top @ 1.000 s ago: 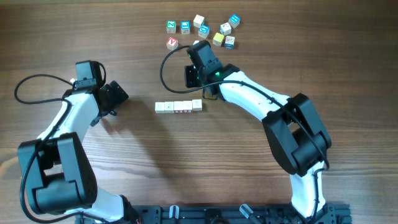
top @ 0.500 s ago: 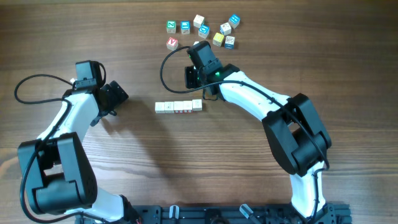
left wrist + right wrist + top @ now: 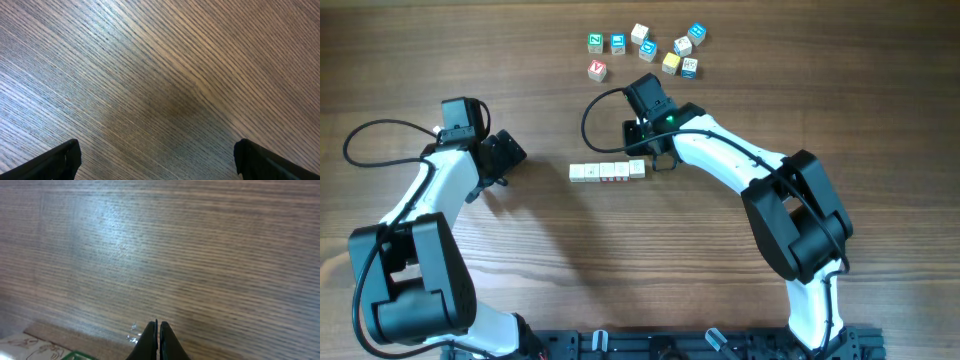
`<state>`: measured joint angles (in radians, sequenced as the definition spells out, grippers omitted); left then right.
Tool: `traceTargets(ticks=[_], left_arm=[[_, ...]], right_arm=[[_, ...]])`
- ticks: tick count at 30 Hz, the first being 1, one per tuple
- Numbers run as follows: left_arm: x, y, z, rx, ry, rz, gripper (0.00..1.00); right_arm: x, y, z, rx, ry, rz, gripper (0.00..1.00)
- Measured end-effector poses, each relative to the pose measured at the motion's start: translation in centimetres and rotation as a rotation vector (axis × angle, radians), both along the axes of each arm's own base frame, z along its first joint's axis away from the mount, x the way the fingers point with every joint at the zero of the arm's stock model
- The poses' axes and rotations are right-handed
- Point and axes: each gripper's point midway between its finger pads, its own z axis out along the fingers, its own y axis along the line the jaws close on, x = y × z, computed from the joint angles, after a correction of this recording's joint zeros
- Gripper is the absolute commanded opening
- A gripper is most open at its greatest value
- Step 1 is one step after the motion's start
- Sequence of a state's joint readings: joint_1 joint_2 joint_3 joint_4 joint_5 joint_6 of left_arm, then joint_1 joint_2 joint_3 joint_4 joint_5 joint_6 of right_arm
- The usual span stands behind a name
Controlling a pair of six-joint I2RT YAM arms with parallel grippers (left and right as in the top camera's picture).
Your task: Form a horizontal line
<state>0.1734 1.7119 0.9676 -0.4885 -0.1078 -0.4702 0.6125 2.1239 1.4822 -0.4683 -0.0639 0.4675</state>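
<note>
At mid-table, the horizontal line [image 3: 607, 172]: five whitish cubes are counted, set side by side and touching, in one straight row running left to right. Faint red marks are seen on the front sides of two.
Right gripper [image 3: 661, 160]: its fingers [image 3: 149, 342] are pressed together with nothing between them. It is placed just beside the right end of the row, over bare wood. Whether the end cube is touched cannot be told.
Left gripper [image 3: 508, 155]: its jaws are spread wide and nothing is held. Only wood grain is seen between its fingers [image 3: 55, 162]. It is placed well apart from the row, off to the left.
Loose cubes [image 3: 648, 48]: nine are counted, gathered in a cluster beyond the row on the side away from the arm bases. Blue, green, yellow and red faces are shown.
Arms: two are counted, white with black joints.
Table [image 3: 520, 260]: brown wood with the grain running across.
</note>
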Motion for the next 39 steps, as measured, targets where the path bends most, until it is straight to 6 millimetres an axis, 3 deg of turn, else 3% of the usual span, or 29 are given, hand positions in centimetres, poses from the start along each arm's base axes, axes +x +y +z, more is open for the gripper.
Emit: traceTargets(ticks=[23,30,35,39], left_arm=[[0.0,0.0,0.0,0.000,0.000,0.000,1.00],[0.0,0.0,0.0,0.000,0.000,0.000,1.00],[0.0,0.0,0.0,0.000,0.000,0.000,1.00],[0.0,0.0,0.0,0.000,0.000,0.000,1.00]], right_arm=[[-2.8,-0.2,-0.9,0.006,0.131,0.032,0.05],[-2.7,-0.1,-0.8,0.007,0.127,0.031,0.05],[-0.2,-2.7,-0.8,-0.084,0.039,-0.149,0.05],[-0.1,-5.8,-1.4,-0.119,0.098,-0.234,0.06]])
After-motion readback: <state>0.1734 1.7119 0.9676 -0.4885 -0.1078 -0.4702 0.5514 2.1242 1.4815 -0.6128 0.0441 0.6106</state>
